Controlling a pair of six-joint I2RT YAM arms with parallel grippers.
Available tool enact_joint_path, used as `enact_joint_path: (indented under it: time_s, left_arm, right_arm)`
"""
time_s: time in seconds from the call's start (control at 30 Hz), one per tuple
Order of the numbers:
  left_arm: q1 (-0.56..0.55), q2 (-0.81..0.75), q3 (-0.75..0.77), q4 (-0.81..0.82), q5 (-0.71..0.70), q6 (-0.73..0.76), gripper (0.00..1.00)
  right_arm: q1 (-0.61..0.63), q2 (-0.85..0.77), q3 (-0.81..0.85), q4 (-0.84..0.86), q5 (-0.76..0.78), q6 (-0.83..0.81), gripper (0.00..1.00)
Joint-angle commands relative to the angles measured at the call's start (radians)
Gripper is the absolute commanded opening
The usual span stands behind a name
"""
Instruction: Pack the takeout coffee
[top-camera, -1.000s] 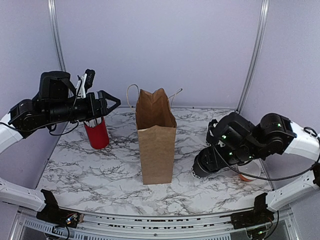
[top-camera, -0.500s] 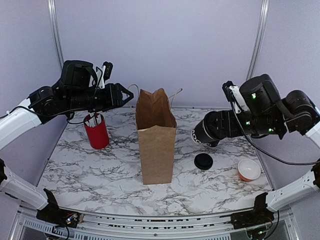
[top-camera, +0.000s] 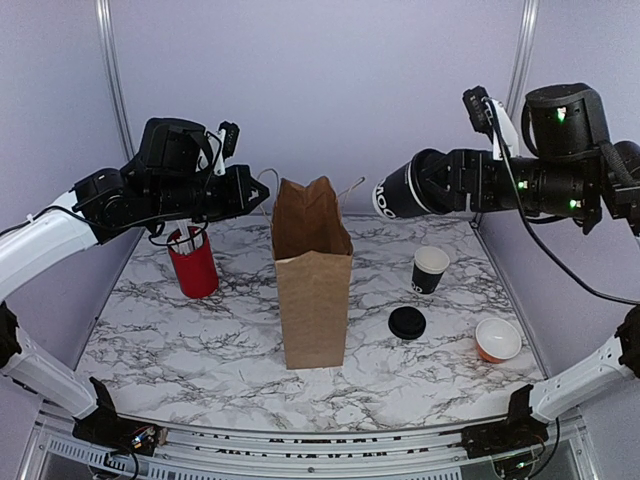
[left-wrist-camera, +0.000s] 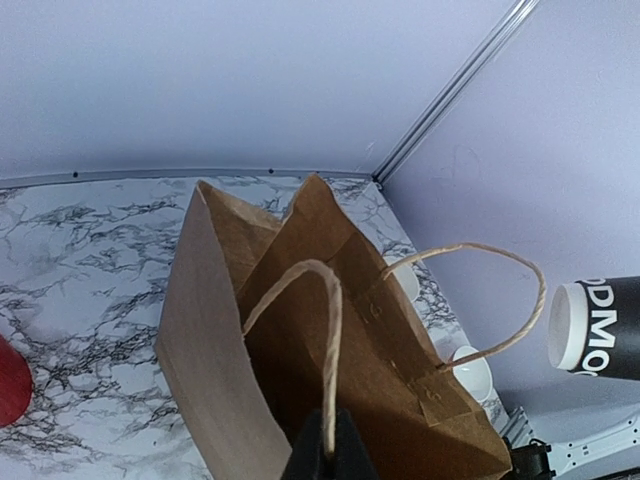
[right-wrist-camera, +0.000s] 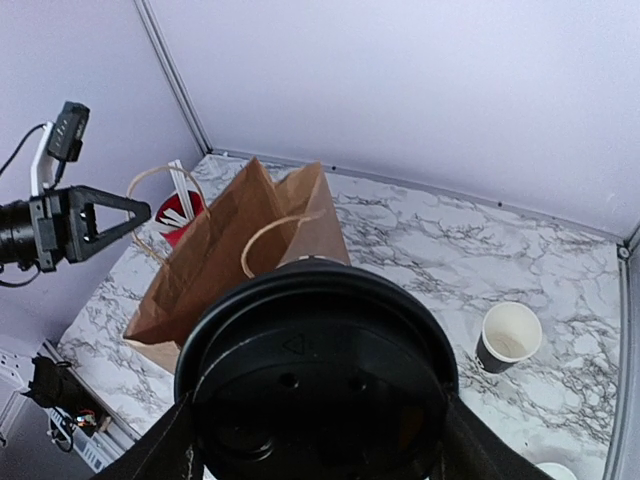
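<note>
**Operator:** Largest items first, please.

**Checker:** Item one, marble table (top-camera: 200, 340). Item two, brown paper bag (top-camera: 313, 280), upright at the table's middle with its mouth open upward. Its inside is in shadow, so I cannot tell you what it holds. It carries two twine loops. Your left gripper (left-wrist-camera: 328, 452) is pinched tight on the twine handle (left-wrist-camera: 335, 350) nearest its camera. The far handle (left-wrist-camera: 505, 300) arcs free.

**Operator:** Other containers?

**Checker:** Item three, red cup (top-camera: 194, 268), on the table left of the bag and apart from it, with white sticks (top-camera: 187, 238) standing in it. Item four, the takeout coffee (top-camera: 392, 195), a black lidded cup with white lettering on its side. It is high off the table, lying sideways in the air, to the right of the bag's mouth and apart from it. Your right gripper (top-camera: 420, 186) has its fingers clasped round the cup's sides. The lid faces your wrist camera and the base points toward the bag.

**Operator:** And on the table on that side?

**Checker:** Item five, open black cup (top-camera: 430, 270) with a white inside, upright, right of the bag. Item six, small bowl (top-camera: 498, 340), orange outside and white inside, near the table's right edge. Item seven, loose black lid (top-camera: 407, 322), flat on the marble between bag and bowl, just in front of the open cup.
</note>
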Motion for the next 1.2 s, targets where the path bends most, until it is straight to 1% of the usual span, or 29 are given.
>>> enact_joint_path:
  time_s: [0.0, 0.07, 0.23, 0.37, 0.47, 0.67, 0.73, 0.97, 1.17]
  left_arm:
    - [-0.034, 0.003, 0.035, 0.04, -0.02, -0.03, 0.0]
    - [-0.055, 0.003, 0.035, 0.047, -0.034, -0.042, 0.0]
    - [-0.127, -0.007, 0.035, 0.064, -0.097, -0.096, 0.0]
    - [-0.185, -0.015, 0.026, 0.092, -0.161, -0.158, 0.0]
    - [-0.228, -0.022, 0.009, 0.112, -0.202, -0.182, 0.0]
    - [-0.282, -0.074, -0.098, 0.157, -0.256, -0.233, 0.0]
    - [-0.299, -0.095, -0.136, 0.173, -0.272, -0.241, 0.0]
    - [-0.324, -0.168, -0.25, 0.23, -0.297, -0.233, 0.0]
    - [-0.324, -0.206, -0.289, 0.268, -0.29, -0.198, 0.0]
  right_arm:
    - [-0.007, 0.028, 0.103, 0.108, -0.052, -0.088, 0.64]
    - [-0.007, 0.047, 0.131, 0.154, -0.083, -0.113, 0.64]
    - [-0.007, 0.126, 0.216, 0.196, -0.153, -0.148, 0.64]
    - [-0.007, 0.171, 0.229, 0.235, -0.183, -0.164, 0.64]
    - [-0.008, 0.213, 0.24, 0.23, -0.193, -0.164, 0.64]
    - [-0.007, 0.259, 0.205, 0.208, -0.187, -0.143, 0.63]
    - [-0.007, 0.269, 0.187, 0.214, -0.208, -0.139, 0.63]
    - [-0.007, 0.36, 0.217, 0.161, -0.272, -0.136, 0.63]
    - [-0.007, 0.407, 0.217, 0.145, -0.301, -0.131, 0.63]
